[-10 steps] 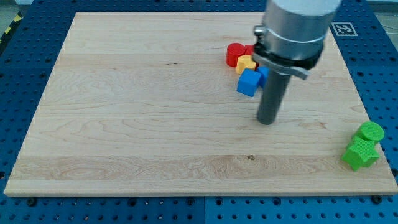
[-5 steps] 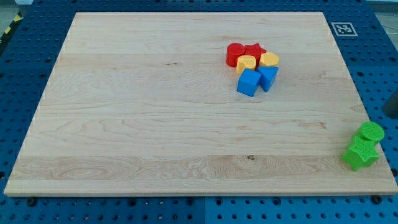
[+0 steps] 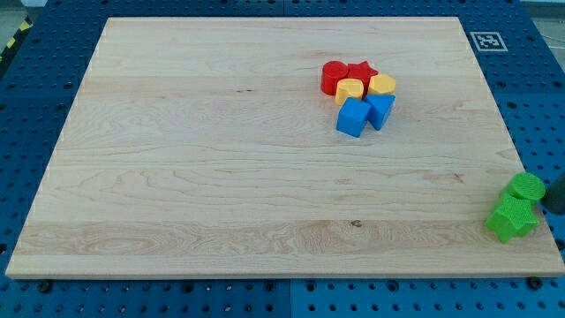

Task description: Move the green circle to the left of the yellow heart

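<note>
The green circle [image 3: 527, 186] lies at the board's right edge near the view's bottom right, touching a green star-like block [image 3: 511, 218] just below it. The yellow heart [image 3: 350, 89] sits in a tight cluster at the upper middle right, far from the green circle. Only a dark sliver of my rod shows at the view's right edge; my tip [image 3: 558, 208] is just right of the green circle, close to it. I cannot tell whether they touch.
Around the yellow heart are a red round block [image 3: 332, 77], a red star [image 3: 361, 71], a second yellow block [image 3: 381, 85], a blue cube [image 3: 353, 117] and a blue triangle [image 3: 380, 109]. The wooden board [image 3: 221, 177] lies on a blue perforated table.
My rod has left the board's middle right, swung to the view's right edge, then moved level to beside the green circle. No block has moved.
</note>
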Available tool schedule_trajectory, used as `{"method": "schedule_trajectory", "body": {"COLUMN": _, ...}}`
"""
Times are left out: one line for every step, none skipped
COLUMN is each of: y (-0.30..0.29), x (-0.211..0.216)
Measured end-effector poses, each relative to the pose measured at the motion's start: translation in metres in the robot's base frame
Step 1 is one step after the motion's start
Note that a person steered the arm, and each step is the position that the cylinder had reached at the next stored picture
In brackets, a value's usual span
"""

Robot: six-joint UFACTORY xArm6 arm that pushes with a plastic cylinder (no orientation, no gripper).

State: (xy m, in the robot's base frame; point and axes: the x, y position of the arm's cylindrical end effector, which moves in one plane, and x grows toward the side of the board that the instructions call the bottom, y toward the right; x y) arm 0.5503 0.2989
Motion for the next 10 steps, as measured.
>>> {"method": "schedule_trajectory", "body": {"y": -0.023, "x": -0.024}}
{"method": "schedule_trajectory", "body": {"y": -0.028, "x": -0.031}}
{"method": "schedule_trajectory", "body": {"y": -0.049, "x": -0.016}}
{"method": "schedule_trajectory", "body": {"y": -0.064, "x": -0.016}}
{"method": "schedule_trajectory", "body": {"y": -0.099, "x": -0.016}}
{"method": "schedule_trajectory", "body": {"y": -0.113, "x": -0.016}}
{"method": "schedule_trajectory", "body": {"y": -0.145, "x": -0.019}}
{"method": "schedule_trajectory", "body": {"y": -0.177, "x": -0.019}}
{"method": "schedule_trajectory", "body": {"y": -0.21, "x": -0.022}}
{"method": "schedule_trajectory", "body": {"y": -0.217, "x": -0.024}}
